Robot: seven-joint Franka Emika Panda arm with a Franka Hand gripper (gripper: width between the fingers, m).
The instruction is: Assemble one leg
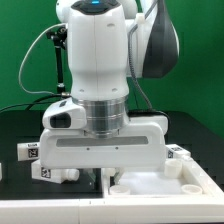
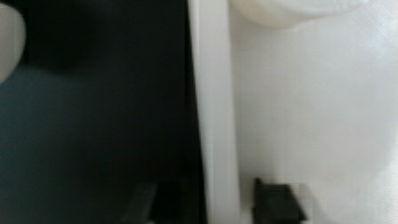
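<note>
One tagged leg (image 1: 30, 155) lies on the bench (image 1: 20, 125) at the exterior view's left; the jaws stand nearly closed at the panel rim (image 2: 210, 100).

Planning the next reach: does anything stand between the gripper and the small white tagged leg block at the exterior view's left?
Nothing visible does. The gripper sits low at the rim of the large flat white panel; the leg lies apart on the black table.

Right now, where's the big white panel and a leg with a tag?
big white panel (image 1: 165, 195): exterior view, at the lower right.
leg (image 1: 29, 153): exterior view's left, on the black table.
</note>
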